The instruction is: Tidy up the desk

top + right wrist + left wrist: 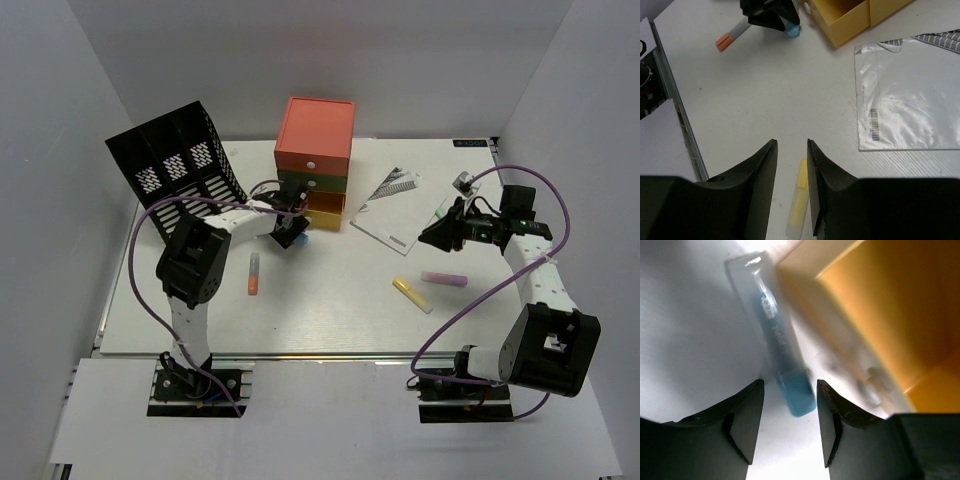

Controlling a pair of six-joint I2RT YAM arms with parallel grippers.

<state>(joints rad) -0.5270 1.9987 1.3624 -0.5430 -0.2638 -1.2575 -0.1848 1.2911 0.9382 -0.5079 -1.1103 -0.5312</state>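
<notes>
As seen from above, the desk (330, 320) filled the middle of the frame above the arm bases. On it lay a yellow highlighter (412, 294), a pink marker (444, 278) and an orange-capped marker (254, 273). Higher up, the right gripper (791, 145) hung with jaws narrowly apart, holding nothing. The left gripper (788, 427) had its jaws apart either side of a blue-capped marker (780, 355) beside the open yellow drawer (900, 315). A black file rack (180, 160) stood at upper left.

Print on the blue-capped marker (782, 347) was too blurred to read; a barcode label (874, 125) marked the plastic sleeve (910, 100), digits illegible.
</notes>
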